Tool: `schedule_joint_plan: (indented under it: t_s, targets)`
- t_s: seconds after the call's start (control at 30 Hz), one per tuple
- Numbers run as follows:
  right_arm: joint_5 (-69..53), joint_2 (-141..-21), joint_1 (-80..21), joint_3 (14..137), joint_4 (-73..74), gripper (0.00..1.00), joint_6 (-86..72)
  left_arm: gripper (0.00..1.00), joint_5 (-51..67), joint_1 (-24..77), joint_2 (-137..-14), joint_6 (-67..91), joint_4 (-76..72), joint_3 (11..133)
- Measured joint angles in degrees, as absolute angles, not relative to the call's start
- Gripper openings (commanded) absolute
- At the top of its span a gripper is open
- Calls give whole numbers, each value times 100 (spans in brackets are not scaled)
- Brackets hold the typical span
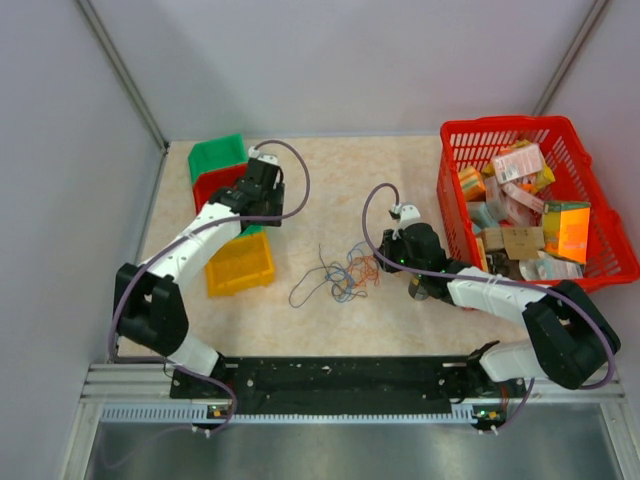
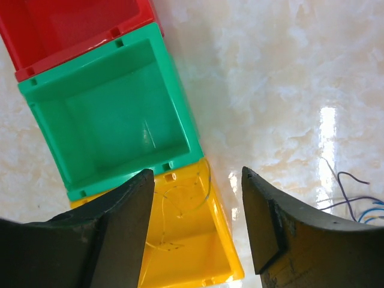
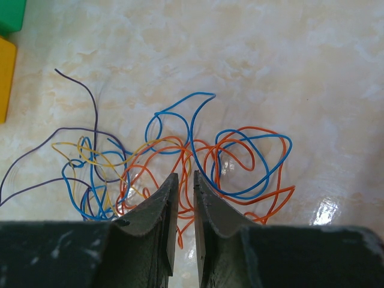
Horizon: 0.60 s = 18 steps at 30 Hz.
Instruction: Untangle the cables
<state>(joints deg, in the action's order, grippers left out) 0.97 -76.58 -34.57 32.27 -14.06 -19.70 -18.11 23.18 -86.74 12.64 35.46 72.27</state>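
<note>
Two grippers, the left gripper (image 2: 197, 180) and the right gripper (image 3: 185, 180). Four small bins stand along the left edge of the table (image 1: 340, 180): far green bin (image 1: 218, 155), red bin (image 1: 218, 186), near green bin (image 2: 108, 114), yellow bin (image 1: 240, 264). One red basket (image 1: 505, 125) at its far right corner. One tangle of cables (image 1: 340, 275)

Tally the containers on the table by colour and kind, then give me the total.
Green bins: 2
Red bin: 1
Yellow bin: 1
Red basket: 1
Total: 5
</note>
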Motion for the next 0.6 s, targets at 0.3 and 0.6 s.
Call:
schedule_joint_plan:
  t_s: [0.3,0.6]
  targets:
    - [97,-7658,-3457,3227,-1406,16,-1970,41,-1894,2318,-9249,1317,3726,7336]
    - [97,-7655,-3457,3227,-1406,16,-1970,0,-2082,2294,-9011,1413,3640,7067]
